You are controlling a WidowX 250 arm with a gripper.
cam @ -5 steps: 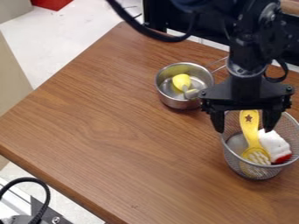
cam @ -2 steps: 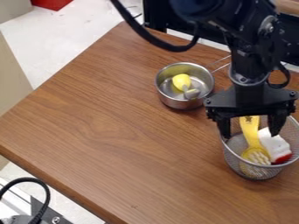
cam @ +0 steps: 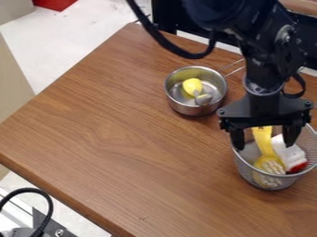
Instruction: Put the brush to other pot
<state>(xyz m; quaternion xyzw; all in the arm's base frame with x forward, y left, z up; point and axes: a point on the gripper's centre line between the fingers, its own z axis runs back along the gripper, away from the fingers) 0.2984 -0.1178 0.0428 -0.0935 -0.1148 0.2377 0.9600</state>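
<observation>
My gripper (cam: 264, 143) stands open over the wire mesh basket (cam: 246, 171) at the right, one finger on each side of the yellow-handled utensil. A white object with a red edge (cam: 289, 153) lies in that basket, right beside the yellow brush; the top of the yellow handle is partly hidden under the gripper. Up and to the left, a metal pot (cam: 186, 109) holds a yellow object (cam: 193, 86) with a grey end.
The wooden table (cam: 123, 139) has its left and front edges in view. A black cable (cam: 38, 203) and metal parts are at the lower left, off the table. The pot's thin wire handle points to the upper right.
The gripper has come down lower over the basket, its fingers now inside the rim. The basket has stayed in place since the last earlier frame.
</observation>
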